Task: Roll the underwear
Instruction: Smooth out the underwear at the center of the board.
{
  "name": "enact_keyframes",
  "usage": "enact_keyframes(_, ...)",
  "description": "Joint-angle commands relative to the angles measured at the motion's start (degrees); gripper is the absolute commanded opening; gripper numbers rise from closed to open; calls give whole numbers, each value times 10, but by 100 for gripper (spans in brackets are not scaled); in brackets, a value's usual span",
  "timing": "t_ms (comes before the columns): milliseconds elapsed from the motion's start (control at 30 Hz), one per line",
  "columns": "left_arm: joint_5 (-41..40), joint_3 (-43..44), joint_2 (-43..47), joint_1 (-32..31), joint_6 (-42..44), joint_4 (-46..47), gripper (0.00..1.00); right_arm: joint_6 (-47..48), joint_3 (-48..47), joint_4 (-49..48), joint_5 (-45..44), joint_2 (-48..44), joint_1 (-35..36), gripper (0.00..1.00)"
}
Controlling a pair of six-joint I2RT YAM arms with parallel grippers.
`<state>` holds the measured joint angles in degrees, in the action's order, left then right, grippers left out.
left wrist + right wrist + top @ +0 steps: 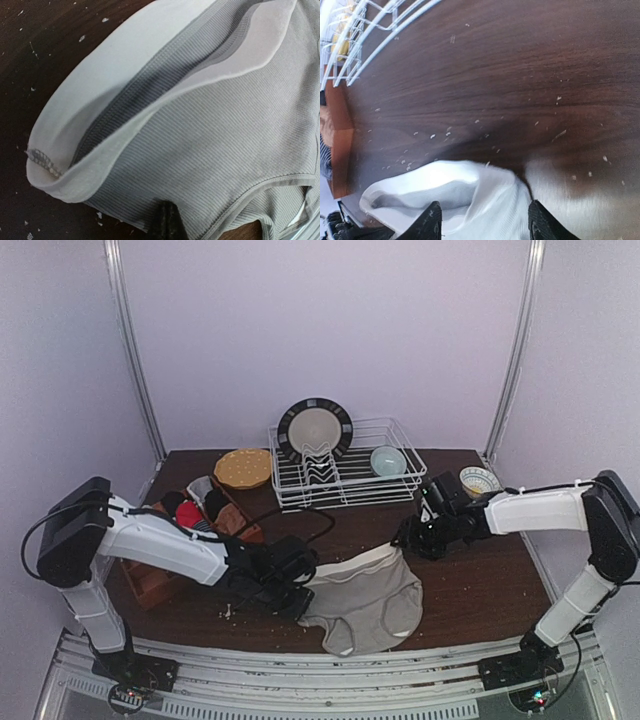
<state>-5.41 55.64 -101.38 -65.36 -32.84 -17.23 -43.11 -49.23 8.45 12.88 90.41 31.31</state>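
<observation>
There's the grey-beige underwear (365,605), spread at the near edge of the bench (480,580), its waistband strung between both arms. The left pincer (292,592) is clamped tight on the side edge near the waistband's left end. The right pincer (485,220) has its fingers apart, straddling the right end. At the left edge, a wooden box (150,585) holds the other underwear (200,512): red, black, striped. At the far edge, a wire rack (350,485) carries a plate (315,428) and a bowl (388,460)

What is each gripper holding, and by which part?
The left gripper is shut on the grey-beige underwear at its side edge near the waistband. The right gripper stands open around the waistband's other end, gripping nothing.
</observation>
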Motion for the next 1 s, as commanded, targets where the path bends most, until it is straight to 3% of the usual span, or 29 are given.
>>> enact_keyframes(0, -14, 26, 8, -1, 14, -21, 0, 56, 0, 71, -55, -113, 23, 59)
enact_keyframes(133, -25, 37, 34, -1, 16, -31, 0, 98, 30, 73, -70, -166, 63, 52)
enact_keyframes(267, -4, 65, 15, 13, 26, -31, 0, 128, 42, 59, -56, -130, 96, 17)
enact_keyframes(367, 22, 89, -22, 30, 35, -30, 0, 136, 39, 40, -42, -84, 110, 6)
enact_keyframes(633, 92, 99, -80, 102, 3, 26, 0, 146, 54, 8, -60, -18, 132, 4)
enact_keyframes(967, 135, 102, -105, 145, -66, 66, 0, 155, 123, 6, -65, -43, 137, 5)
